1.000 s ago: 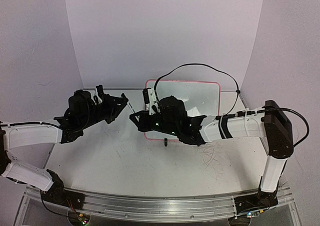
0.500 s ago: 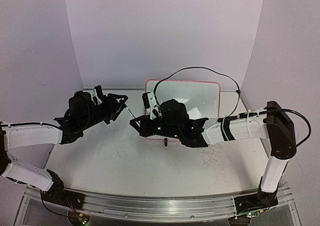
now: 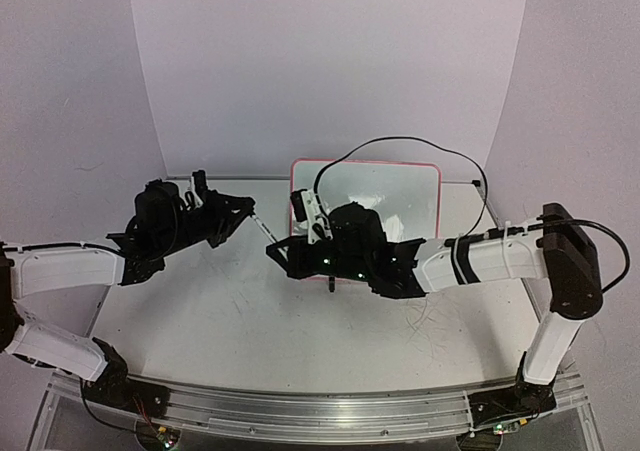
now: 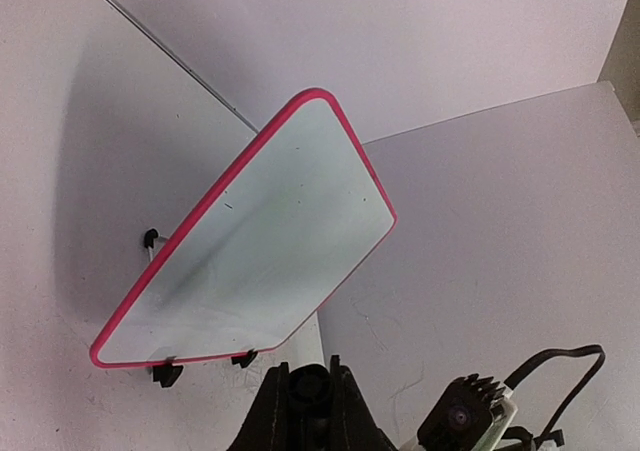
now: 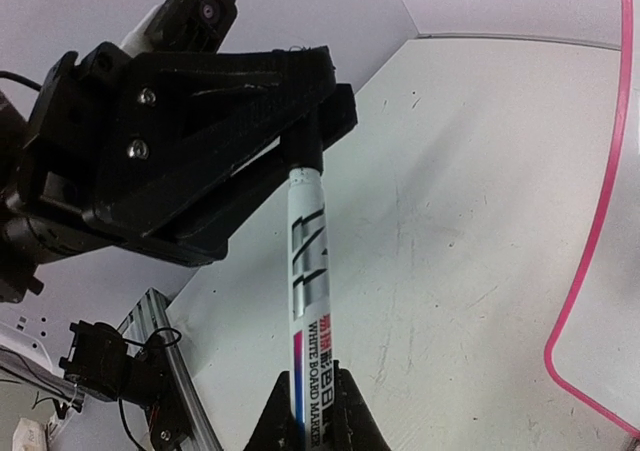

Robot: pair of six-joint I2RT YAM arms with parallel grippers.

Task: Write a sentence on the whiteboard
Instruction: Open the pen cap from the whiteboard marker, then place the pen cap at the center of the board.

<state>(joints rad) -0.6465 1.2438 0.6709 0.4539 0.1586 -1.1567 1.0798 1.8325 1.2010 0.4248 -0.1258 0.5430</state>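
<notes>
Whiteboard [image 3: 400, 186] propped tilted at far middle of surface [image 3: 200, 311], lower edge hidden behind right arm [image 3: 490, 256]. Marker [image 5: 305, 271] clamped by left fingers [image 5: 320, 121] and right fingers [image 5: 345, 426]; tip unseen.

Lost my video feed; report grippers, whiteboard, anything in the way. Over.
Left gripper, right gripper both shut on the marker, one each end. Whiteboard blank, propped up. Cable arcs over its top edge.
</notes>
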